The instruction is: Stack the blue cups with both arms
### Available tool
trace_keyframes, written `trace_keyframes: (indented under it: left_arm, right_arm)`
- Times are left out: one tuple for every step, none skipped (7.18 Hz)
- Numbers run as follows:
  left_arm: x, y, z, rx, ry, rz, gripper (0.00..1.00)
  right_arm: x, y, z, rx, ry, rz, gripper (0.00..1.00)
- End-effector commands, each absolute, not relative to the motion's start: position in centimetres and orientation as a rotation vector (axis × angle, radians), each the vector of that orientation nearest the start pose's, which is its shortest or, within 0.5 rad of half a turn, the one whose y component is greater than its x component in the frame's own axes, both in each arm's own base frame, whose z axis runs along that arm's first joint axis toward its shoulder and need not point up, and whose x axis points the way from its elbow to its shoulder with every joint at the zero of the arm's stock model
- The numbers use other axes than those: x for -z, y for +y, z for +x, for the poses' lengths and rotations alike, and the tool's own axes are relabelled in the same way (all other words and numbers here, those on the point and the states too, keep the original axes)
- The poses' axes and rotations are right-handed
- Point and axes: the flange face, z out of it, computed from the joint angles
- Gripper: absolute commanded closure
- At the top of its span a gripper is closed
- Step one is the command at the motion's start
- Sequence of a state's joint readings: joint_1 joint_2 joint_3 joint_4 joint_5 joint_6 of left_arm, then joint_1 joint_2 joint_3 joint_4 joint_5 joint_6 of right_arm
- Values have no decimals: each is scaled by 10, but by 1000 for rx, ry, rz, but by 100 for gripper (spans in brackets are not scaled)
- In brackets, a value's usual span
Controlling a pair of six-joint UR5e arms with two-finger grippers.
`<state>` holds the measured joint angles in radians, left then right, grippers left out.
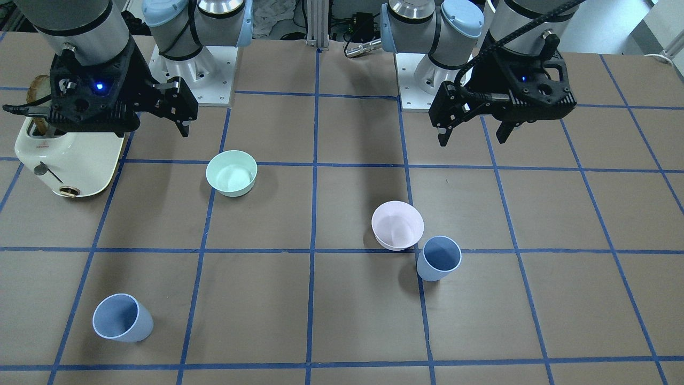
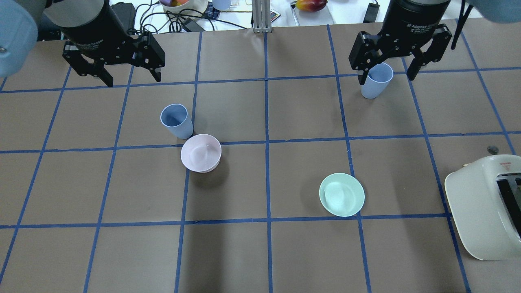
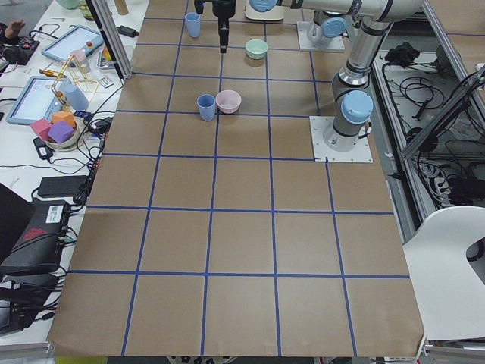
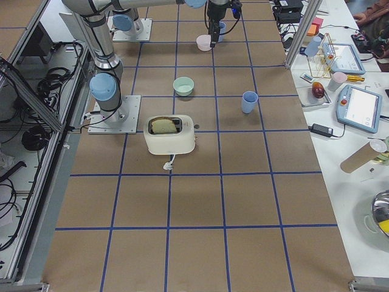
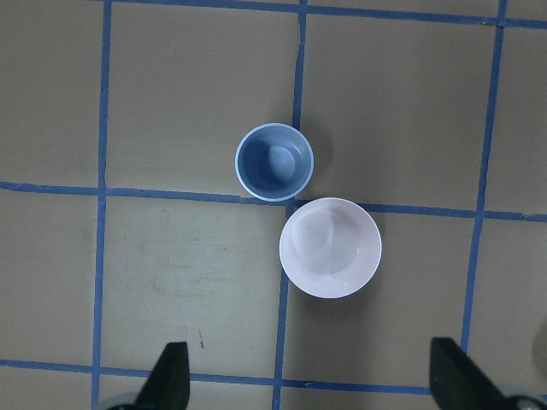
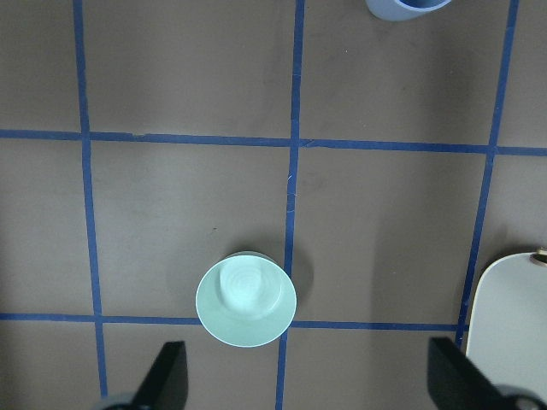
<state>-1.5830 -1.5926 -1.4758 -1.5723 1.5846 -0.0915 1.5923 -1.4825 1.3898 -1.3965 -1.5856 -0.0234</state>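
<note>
Two pale blue cups stand upright on the table, far apart. One cup (image 2: 176,121) stands close beside the pink bowl (image 2: 201,153) and shows in the left wrist view (image 5: 273,161). The other cup (image 2: 376,81) stands alone on the far right and shows cut off at the top edge of the right wrist view (image 6: 408,7). My left gripper (image 2: 133,80) is open and empty, held high above the first cup. My right gripper (image 2: 386,77) is open and empty, high over the table; the far cup only lines up between its fingers in the overhead view.
A mint-green bowl (image 2: 341,194) sits right of centre. A cream toaster (image 2: 484,207) with a slice of toast in it stands at the right edge, near my right arm. Blue tape lines grid the brown table.
</note>
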Motion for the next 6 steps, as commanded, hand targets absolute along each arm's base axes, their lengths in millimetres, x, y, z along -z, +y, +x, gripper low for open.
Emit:
trace_keyframes:
  left_arm:
    - [-524,-505,-138,114,3127,-126,0]
    - [-526,-505,-138,119,3127,-126,0]
    - [-525,-505,-138,114,3127,-126,0]
    - [-523,-505,-139,109,3126,-123,0]
    - [-523,-503,-140,100,3126,-121,0]
    - [-523,-504,-140,100,3126,-121,0]
  right_arm:
    - [-515,-516,143,-126,3155,-78,0]
    - [-514,-516,143,-131,3155,-79,0]
    - [-514,-516,143,-133,3154,-79,0]
    - [-508,-515,143,-150,3155,-57,0]
    - [-505,-514,142,-155,3155,-47,0]
    - [-505,-515,141,-155,3158,-38,0]
